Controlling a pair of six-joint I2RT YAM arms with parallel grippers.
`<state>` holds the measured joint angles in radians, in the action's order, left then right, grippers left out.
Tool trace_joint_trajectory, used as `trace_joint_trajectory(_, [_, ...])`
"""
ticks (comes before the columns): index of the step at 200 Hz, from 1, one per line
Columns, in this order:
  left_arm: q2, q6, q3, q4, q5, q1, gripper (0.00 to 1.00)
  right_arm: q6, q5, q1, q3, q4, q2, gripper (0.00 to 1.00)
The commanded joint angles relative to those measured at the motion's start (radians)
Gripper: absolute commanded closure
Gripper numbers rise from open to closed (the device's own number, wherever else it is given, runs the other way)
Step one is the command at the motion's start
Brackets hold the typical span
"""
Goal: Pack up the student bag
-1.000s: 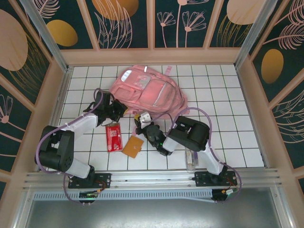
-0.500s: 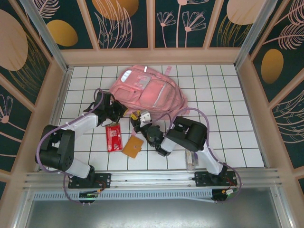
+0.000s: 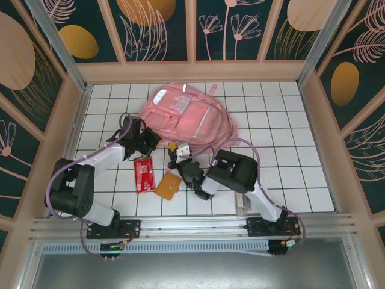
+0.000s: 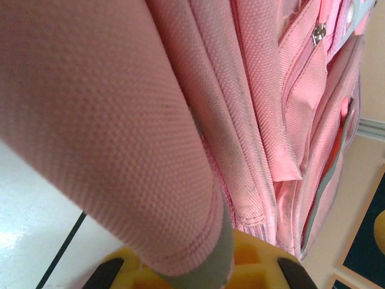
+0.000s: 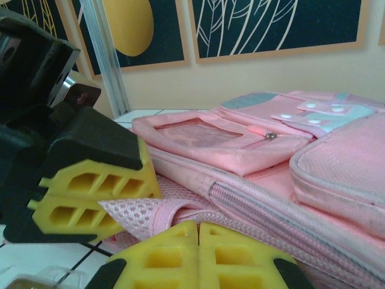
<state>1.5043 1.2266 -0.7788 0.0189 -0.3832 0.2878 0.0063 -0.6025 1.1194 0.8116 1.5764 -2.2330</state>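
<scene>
From above, my right arm has swung its elbow leftward over the last second, but the right end effector (image 3: 179,154) still sits just off the bag (image 3: 189,117)'s near edge. The left end effector (image 3: 144,141) has not budged from the bag's near-left corner. The bag lies flat toward the far middle of the tabletop (image 3: 283,150), a white tiled surface with dark grid lines, boxed in by tan-framed walls with dark leaf-and-orb panels. A red packet (image 3: 144,174) and an orange card (image 3: 169,185) lie outside the bag, so I judge packing has barely begun. On the left wrist camera, a pink fold runs down between my yellow fingers (image 4: 258,265), clamped on the fabric. On the right wrist camera, the right fingers are pressed together with nothing between them, pink mesh just beyond, and the left end effector pinches that mesh beside them. I read this as repositioning to open the bag.
</scene>
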Motion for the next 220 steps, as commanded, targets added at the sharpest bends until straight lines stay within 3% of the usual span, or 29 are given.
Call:
trace_joint_trajectory(1, [-0.036,-0.047,-0.033,0.035,0.033,0.0,1.0,0.012,-0.108,0.006,-0.065,0.086,0.02,1.0])
trace_joint_trajectory(54, [0.004,-0.085,-0.051,0.032,0.07,-0.027,1.0,0.035,-0.174,0.017,-0.21,0.117,0.119,1.0])
trace_joint_trajectory(75, [0.018,-0.067,-0.051,0.018,0.034,-0.035,1.0,0.015,-0.048,0.017,-0.223,0.112,0.132,1.0])
trace_joint_trajectory(90, [0.014,-0.033,-0.044,0.01,-0.001,-0.034,1.0,0.017,0.054,0.022,-0.202,0.1,0.12,0.77])
trace_joint_trajectory(113, [-0.046,0.064,0.014,-0.045,-0.022,-0.019,1.0,-0.027,0.148,0.028,-0.132,0.097,0.05,0.74])
trace_joint_trajectory(164, [-0.113,0.123,0.046,-0.048,-0.027,0.003,1.0,-0.042,0.119,0.017,0.004,-0.004,-0.036,0.7])
trace_joint_trajectory(220, [-0.146,0.149,0.083,-0.065,-0.046,0.016,1.0,-0.023,-0.018,0.004,0.028,0.009,-0.072,0.66])
